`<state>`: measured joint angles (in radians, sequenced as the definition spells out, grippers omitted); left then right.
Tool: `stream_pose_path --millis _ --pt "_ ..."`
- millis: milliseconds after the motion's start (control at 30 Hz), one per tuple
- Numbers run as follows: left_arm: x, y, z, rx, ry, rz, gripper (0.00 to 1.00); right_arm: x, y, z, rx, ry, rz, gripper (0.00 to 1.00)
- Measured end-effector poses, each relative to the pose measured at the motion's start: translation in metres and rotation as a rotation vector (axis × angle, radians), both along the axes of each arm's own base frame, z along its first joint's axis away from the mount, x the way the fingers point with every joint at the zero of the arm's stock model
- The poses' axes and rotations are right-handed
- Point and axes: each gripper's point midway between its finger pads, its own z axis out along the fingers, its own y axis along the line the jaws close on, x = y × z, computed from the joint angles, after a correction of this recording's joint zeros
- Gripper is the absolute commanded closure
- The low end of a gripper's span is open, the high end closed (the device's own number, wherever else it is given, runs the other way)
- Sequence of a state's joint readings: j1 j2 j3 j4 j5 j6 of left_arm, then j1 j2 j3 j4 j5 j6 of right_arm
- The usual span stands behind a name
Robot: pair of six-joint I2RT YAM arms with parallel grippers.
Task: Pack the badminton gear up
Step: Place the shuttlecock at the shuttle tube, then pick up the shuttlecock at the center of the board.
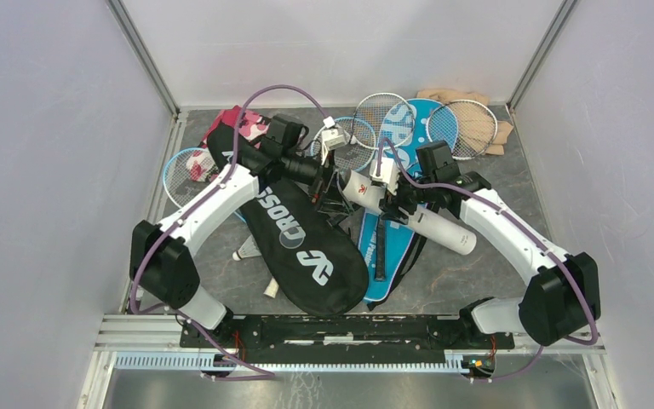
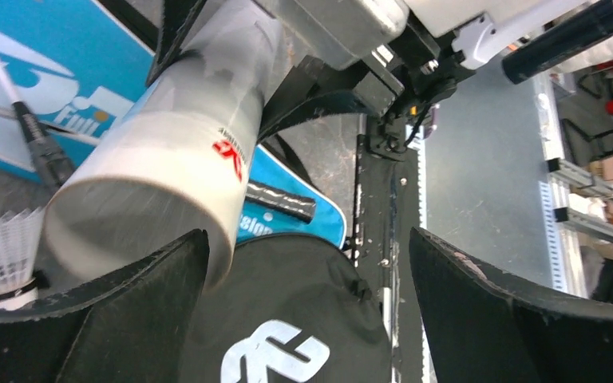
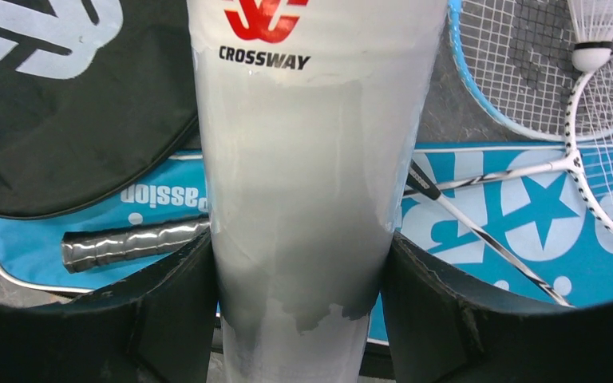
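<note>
Nearest in the overhead view are the two arm bases (image 1: pixel 209 313) at the near edge of the table (image 1: pixel 477 285). From them the left gripper (image 1: pixel 330 198) and right gripper (image 1: pixel 392 200) meet mid-table over a heap of gear. The white tube (image 1: pixel 443 230) lies slantwise, its long axis running from the left gripper out toward the right near side. It sits above the blue cover (image 1: pixel 396 264) and beside the black cover (image 1: pixel 306 247). Rackets (image 1: pixel 375 119) fan out behind, and a loose shuttlecock (image 1: pixel 247 250) lies left of the black cover. From the left wrist, the fingers (image 2: pixel 128 303) are spread wide with nothing between them. The tube's end is just beside one finger, facing the camera; whether it is open I cannot tell. Another shuttlecock (image 2: pixel 0 251) sits just past it. From the right wrist, the fingers (image 3: pixel 152 319) are clamped on the tube's middle, seemingly raised off the covers. The left gripper is nearer the tube's end, so loading looks like its job, though the room there is tight.
</note>
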<state>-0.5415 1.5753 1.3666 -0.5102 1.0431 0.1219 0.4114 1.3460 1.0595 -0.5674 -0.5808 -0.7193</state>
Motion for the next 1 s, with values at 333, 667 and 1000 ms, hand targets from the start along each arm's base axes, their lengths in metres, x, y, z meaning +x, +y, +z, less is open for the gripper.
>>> stream_pose_path --millis 333,667,1000 --pt "0.02 0.046 0.036 0.027 -0.227 0.144 0.0 0.006 -0.019 -0.009 -0.051 -0.021 -0.09 0.87" --pt "0.054 0.118 0.012 0.297 -0.354 0.353 0.09 0.013 -0.038 -0.017 -0.074 -0.017 -0.177 0.88" --pt "-0.02 0.213 -0.084 0.77 -0.407 0.062 0.08 0.011 -0.041 -0.025 -0.077 -0.007 -0.186 0.88"
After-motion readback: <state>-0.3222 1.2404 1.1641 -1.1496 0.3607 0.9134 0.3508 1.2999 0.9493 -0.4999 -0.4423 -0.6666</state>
